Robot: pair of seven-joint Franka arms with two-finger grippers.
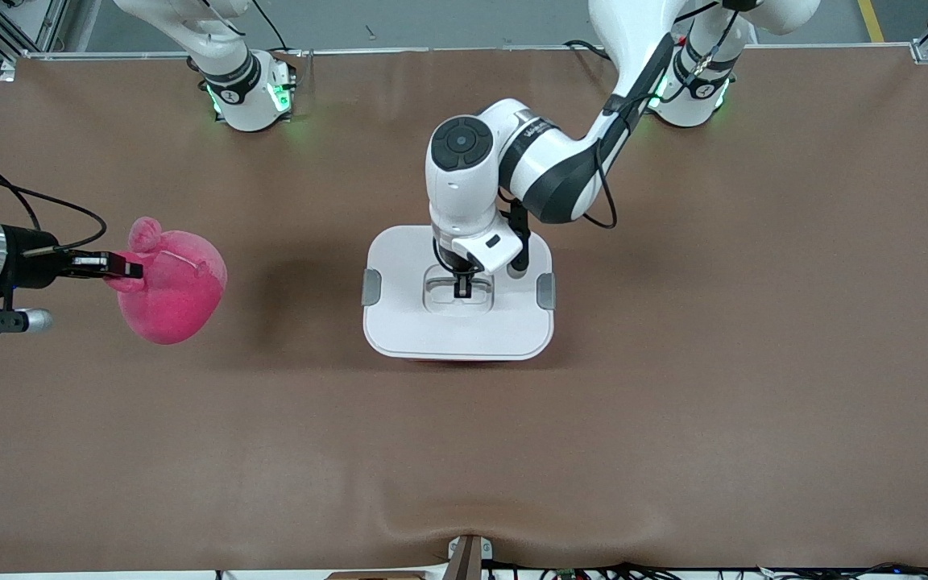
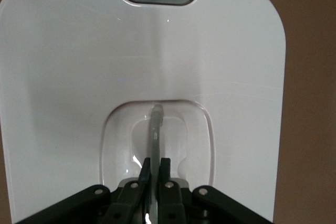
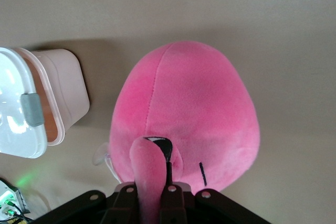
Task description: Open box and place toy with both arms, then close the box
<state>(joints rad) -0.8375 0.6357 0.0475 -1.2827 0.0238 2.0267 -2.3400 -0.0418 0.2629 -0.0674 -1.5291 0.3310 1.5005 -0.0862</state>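
Note:
The box's white lid with grey side clips covers the tub at the table's middle; only a pink sliver of the box shows under it. My left gripper points down into the lid's recessed centre, shut on the thin upright handle between its fingertips. In the right wrist view the lid sits slightly off the pink tub. The hot-pink plush toy hangs over the table toward the right arm's end. My right gripper is shut on one of the toy's bulges.
Both arm bases stand along the table's edge farthest from the front camera. The left arm's forearm hangs over the lid. The brown cloth wrinkles by a bracket at the edge nearest the front camera.

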